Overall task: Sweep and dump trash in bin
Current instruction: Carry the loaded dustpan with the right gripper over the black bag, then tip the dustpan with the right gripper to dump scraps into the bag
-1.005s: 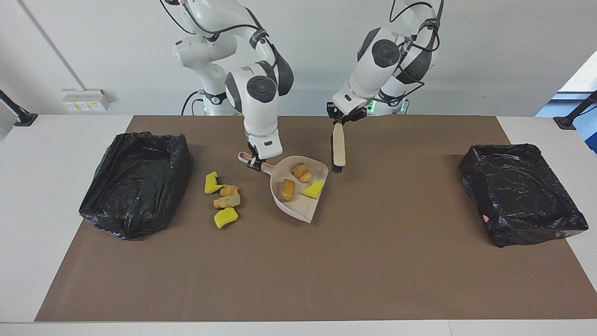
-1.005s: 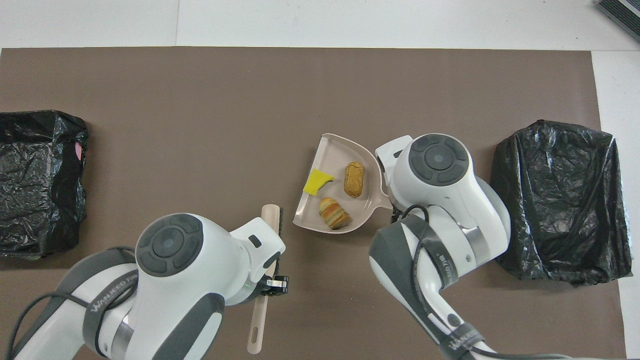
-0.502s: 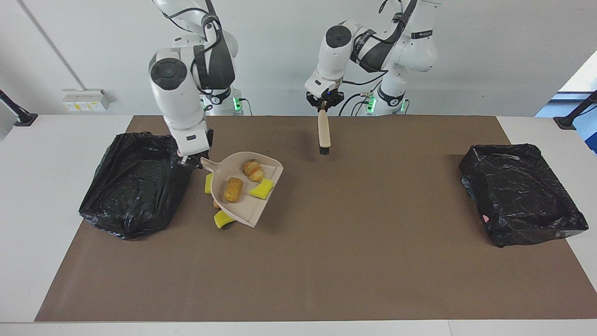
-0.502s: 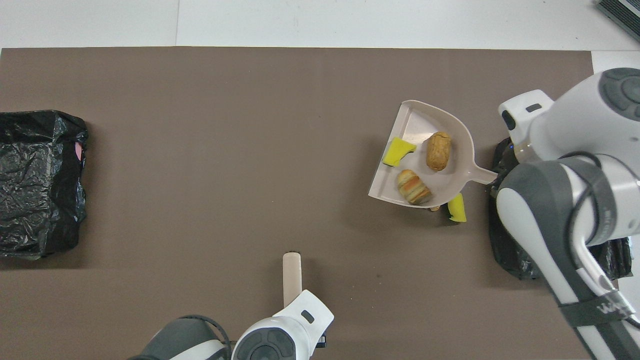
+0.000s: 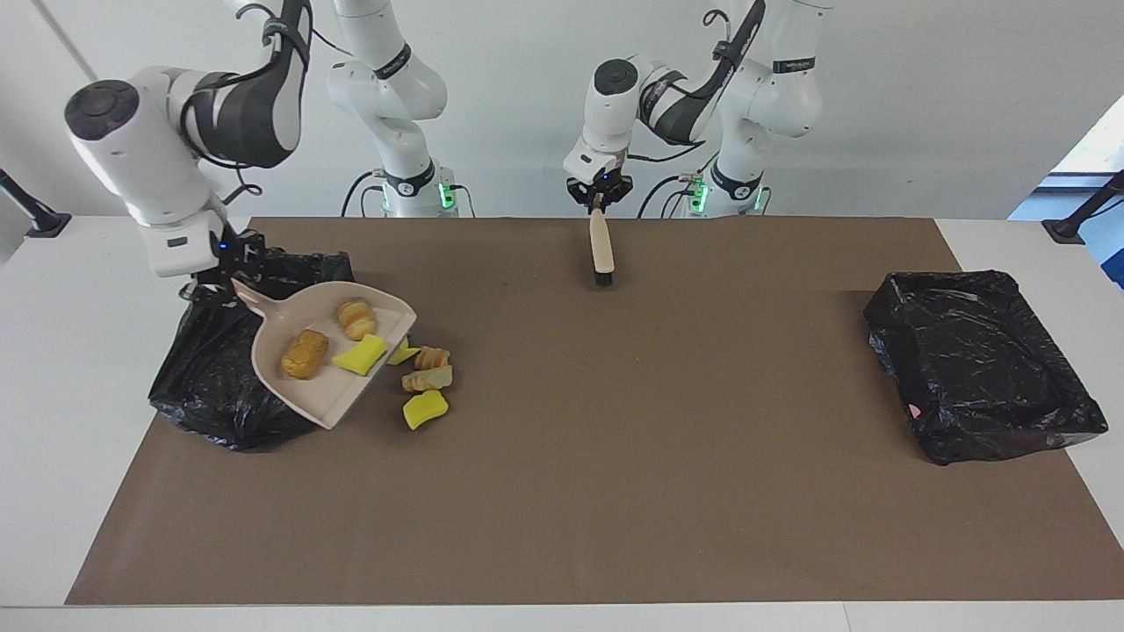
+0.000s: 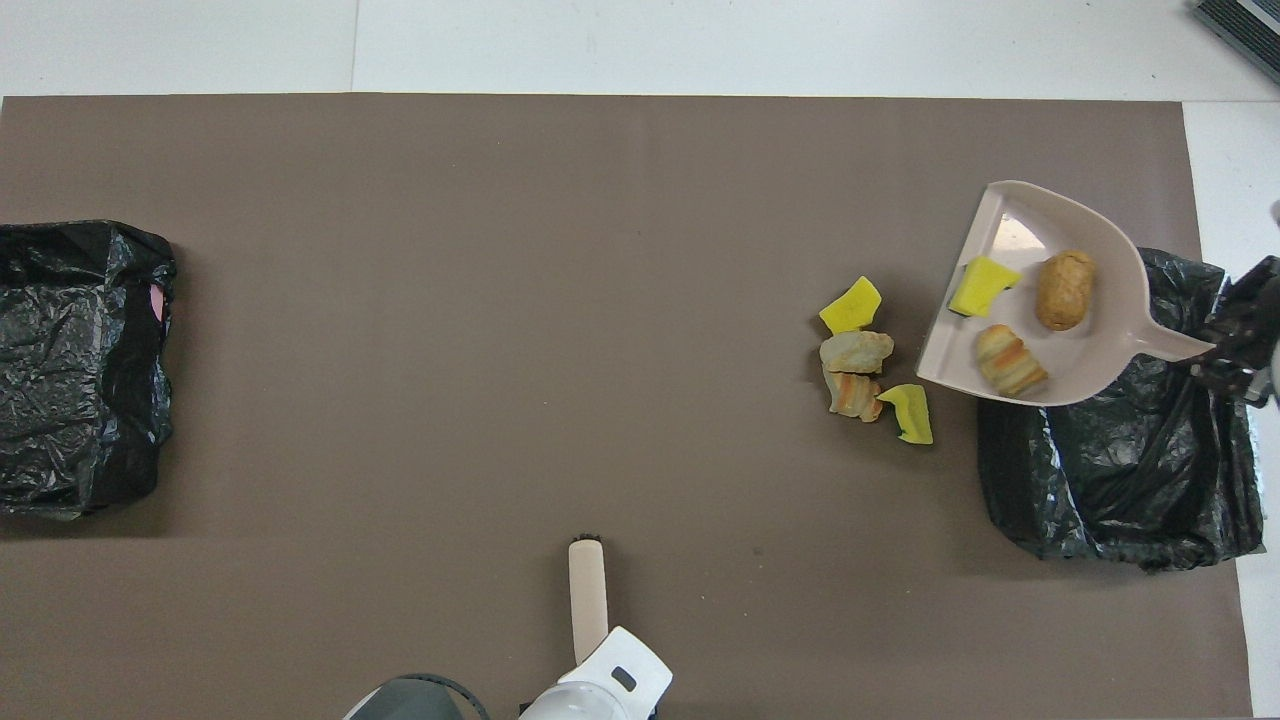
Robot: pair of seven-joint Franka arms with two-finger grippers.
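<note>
Beige dustpan (image 5: 329, 355) hangs over bin (image 5: 219, 386); overhead crops its end effector (image 6: 1235, 345).

We see the right pincer (image 5: 213, 288) has carried the loaded dustpan (image 5: 320, 373) over the bin (image 5: 211, 395); left pincer (image 5: 598, 198) pulled the brush (image 5: 601, 250) back.

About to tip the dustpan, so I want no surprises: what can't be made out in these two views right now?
- Right hand: overhead view, cut off by the picture's edge.
- Left hand: overhead view, covered by its own arm above the brush.
- Bin under the dustpan: both views, the raised pan covers part of its opening.
- Bin's inside: black liner folds hide any contents.
</note>
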